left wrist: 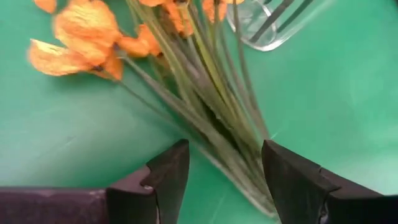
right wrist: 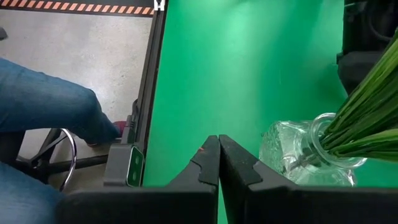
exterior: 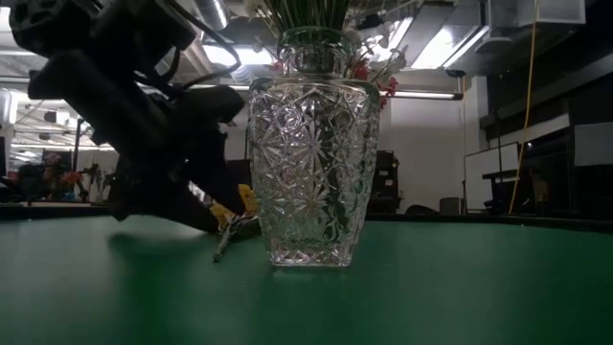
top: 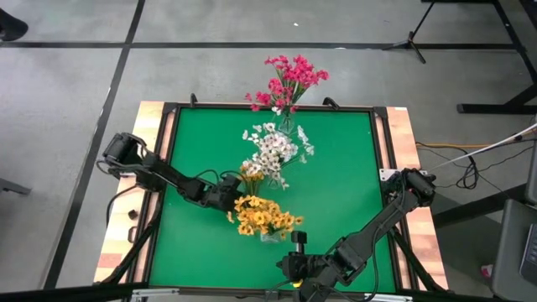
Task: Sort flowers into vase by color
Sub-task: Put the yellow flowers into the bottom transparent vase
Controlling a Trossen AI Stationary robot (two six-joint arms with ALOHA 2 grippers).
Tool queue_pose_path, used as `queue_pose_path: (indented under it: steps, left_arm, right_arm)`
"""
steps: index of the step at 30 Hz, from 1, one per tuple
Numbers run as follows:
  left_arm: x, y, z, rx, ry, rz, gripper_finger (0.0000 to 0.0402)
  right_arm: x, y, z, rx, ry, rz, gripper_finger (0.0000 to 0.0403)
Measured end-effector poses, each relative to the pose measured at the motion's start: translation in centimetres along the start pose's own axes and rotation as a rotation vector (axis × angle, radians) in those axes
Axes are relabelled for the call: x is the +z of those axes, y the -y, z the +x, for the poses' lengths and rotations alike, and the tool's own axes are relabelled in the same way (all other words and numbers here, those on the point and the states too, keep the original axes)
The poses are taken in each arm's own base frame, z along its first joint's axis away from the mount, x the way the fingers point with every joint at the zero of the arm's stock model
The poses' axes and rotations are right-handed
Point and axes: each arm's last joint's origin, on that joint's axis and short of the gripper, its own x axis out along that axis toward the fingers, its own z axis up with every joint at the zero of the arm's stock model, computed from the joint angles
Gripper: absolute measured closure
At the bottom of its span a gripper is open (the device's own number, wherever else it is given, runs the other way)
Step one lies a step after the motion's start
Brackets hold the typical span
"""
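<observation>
My left pincer [left wrist: 224,177] stands open astride the green stems of the orange flowers [left wrist: 81,40] lying on the green mat [top: 352,168], at about seven o'clock from centre. My right pincer [right wrist: 218,163] waits shut at six o'clock.

Pink flowers [top: 289,80], white flowers [top: 273,147], yellow-orange flowers [top: 264,216] stand in vases.

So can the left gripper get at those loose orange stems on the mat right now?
Probably yes: the left gripper is open and low, its fingers straddling the orange flower stems on the green mat, nothing between.
</observation>
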Motion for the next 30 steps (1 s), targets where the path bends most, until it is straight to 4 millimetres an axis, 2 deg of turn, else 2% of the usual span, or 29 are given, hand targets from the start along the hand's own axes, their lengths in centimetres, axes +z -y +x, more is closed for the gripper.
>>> queue_pose_path:
  steps: [5, 11, 15, 24, 26, 30]
  left_arm:
    - [-0.6, 0.0, 1.4, -0.026, 0.033, -0.038, 0.0204]
    - [-0.9, 0.3, 1.1, -0.044, 0.054, -0.031, 0.0212]
    - [-0.9, 0.2, 1.1, -0.033, 0.055, -0.043, 0.025]
    - [-0.9, 0.1, 1.1, -0.022, 0.064, -0.045, 0.0381]
    - [-0.9, 0.1, 1.1, -0.018, 0.061, -0.044, 0.0395]
    - [-1.2, -0.2, 1.0, 0.009, 0.047, -0.036, 0.0398]
  right_arm:
    - [0.0, 0.0, 0.0, 0.002, -0.002, -0.001, 0.04]
    - [0.0, 0.0, 0.0, 0.015, -0.009, 0.0, 0.04]
    - [0.0, -0.1, 0.0, 0.016, -0.007, 0.002, 0.04]
    - [0.0, -0.1, 0.0, 0.016, -0.007, 0.039, 0.04]
    - [0.0, -0.1, 0.0, 0.016, -0.007, 0.04, 0.04]
    - [0.0, -0.1, 0.0, 0.017, -0.007, 0.04, 0.04]
